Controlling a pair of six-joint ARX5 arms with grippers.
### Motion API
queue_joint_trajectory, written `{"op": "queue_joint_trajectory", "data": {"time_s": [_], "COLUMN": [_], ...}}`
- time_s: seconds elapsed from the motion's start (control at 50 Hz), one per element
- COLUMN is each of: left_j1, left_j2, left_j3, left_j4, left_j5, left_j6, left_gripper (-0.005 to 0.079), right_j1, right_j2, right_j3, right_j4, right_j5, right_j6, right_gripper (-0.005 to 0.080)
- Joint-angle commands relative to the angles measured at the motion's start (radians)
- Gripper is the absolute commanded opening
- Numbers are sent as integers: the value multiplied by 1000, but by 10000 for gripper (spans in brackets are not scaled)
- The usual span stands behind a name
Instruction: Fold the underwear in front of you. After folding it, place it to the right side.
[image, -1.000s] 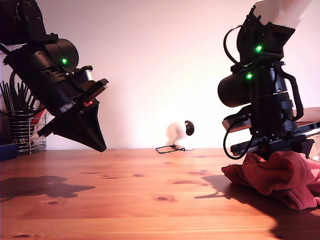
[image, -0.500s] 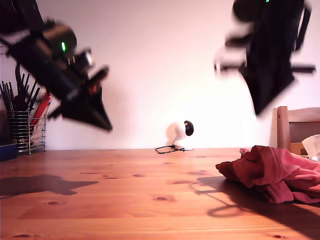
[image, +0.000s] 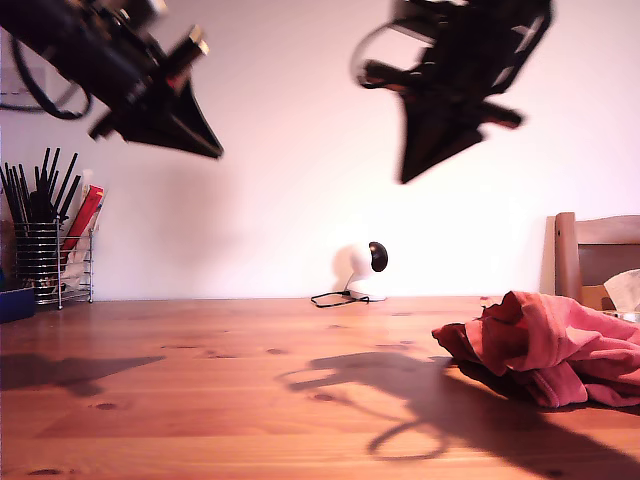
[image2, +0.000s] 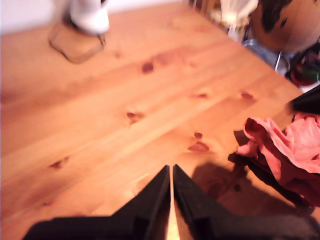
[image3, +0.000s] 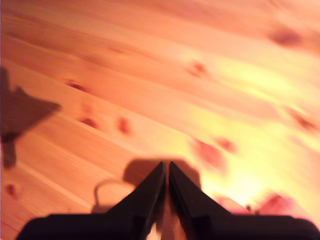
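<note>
Exterior view: the underwear (image: 550, 345) is sitting bunched up on the wooden table (image: 250, 390) at the exterior view's right. Its long side is running across the picture and going off the right edge, with a chair (image: 595, 250) behind it. The rest of the tabletop is lying open, with only a small white camera (image: 365, 265) at the far edge and a wire rack (image: 45, 255) at the exterior view's left. My first gripper (image: 215, 152) and my second gripper (image: 405, 180) are both hanging high above the wood, well apart from the cloth.

First wrist view: my first gripper (image2: 171, 170) is showing jaws pressed nearly together, holding nothing. The underwear is lying crumpled off to one side.

Second wrist view: blurry. My second gripper (image3: 166, 165) is looking closed and empty too, and a pink smear (image3: 270, 205) nearby is probably the cloth.
</note>
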Motion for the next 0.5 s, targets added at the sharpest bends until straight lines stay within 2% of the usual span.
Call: {"op": "queue_joint_trajectory", "data": {"time_s": [0.0,0.2,0.48], "left_j1": [0,0,-4], "left_j2": [-35,-204,-451], "left_j3": [-85,-299,-497], "left_j4": [41,208,327], "left_j5": [-8,-37,-63], "left_j6": [4,-16,-58], "left_gripper": [-11,-11,-11], "right_j1": [23,72,98], "right_j2": [-33,-105,-356], "right_j3": [-69,-215,-550], "right_j4": [54,219,573], "right_j5": [-3,-4,-53], "right_j6": [-2,-2,-2], "right_gripper": [-11,-11,-11]}}
